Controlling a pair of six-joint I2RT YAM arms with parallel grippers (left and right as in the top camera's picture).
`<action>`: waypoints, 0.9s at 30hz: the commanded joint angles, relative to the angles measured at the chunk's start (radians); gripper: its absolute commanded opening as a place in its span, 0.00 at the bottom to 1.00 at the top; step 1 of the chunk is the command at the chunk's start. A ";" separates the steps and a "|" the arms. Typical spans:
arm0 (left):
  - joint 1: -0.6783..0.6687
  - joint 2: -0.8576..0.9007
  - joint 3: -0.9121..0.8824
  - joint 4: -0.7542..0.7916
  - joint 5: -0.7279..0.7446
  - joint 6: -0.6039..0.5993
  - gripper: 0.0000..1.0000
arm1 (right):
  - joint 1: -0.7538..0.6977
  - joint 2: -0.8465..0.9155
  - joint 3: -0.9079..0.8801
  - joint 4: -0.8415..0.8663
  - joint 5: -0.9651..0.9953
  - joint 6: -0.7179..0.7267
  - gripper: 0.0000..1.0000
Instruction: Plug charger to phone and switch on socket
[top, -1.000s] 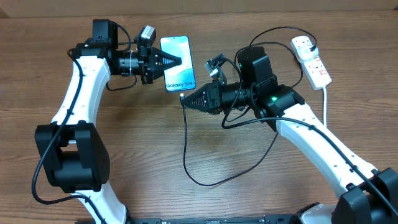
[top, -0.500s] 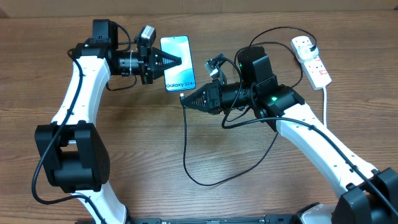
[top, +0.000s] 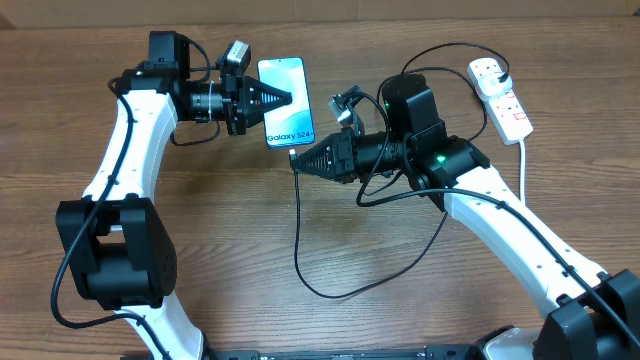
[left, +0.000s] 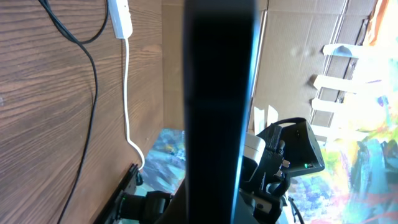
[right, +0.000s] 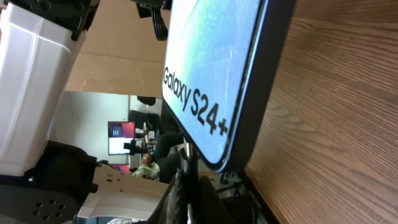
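Arms reach in from both sides over the table (top: 220, 250). We see the left arm stretched along the left side, wrist level, with the left gripper (top: 288, 97) pointing to the right. Its jaws are pressed together on the phone (top: 292, 128), coming in over the phone's left edge. The phone is held up over the far middle of the table, screen up and lit blue.

The right arm comes up from the near right corner, elbow bent and forearm level. The right gripper (top: 296, 161) points left, just below the phone's lower end. It is pinched tight on the connector end of the charger (top: 299, 230). From there the black cable runs toward the near edge and loops right under the arm. It then climbs to the socket (top: 508, 103) at the far right.

In the left wrist view the phone is only a dark edge-on bar, and we cannot make out the fingers. In the right wrist view the connector tip is just short of the phone's lower edge. It is not seated yet. The phone is held clear of the wood. The socket's switches are too small to read.
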 joint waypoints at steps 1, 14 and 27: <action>0.003 -0.007 0.009 0.005 0.057 0.038 0.04 | 0.001 -0.011 0.008 0.014 0.005 -0.006 0.04; 0.003 -0.007 0.009 0.004 0.098 0.045 0.04 | 0.001 -0.011 0.008 0.021 0.009 -0.007 0.04; 0.004 -0.007 0.009 0.012 0.097 0.045 0.04 | 0.001 -0.011 0.008 0.020 -0.015 -0.006 0.04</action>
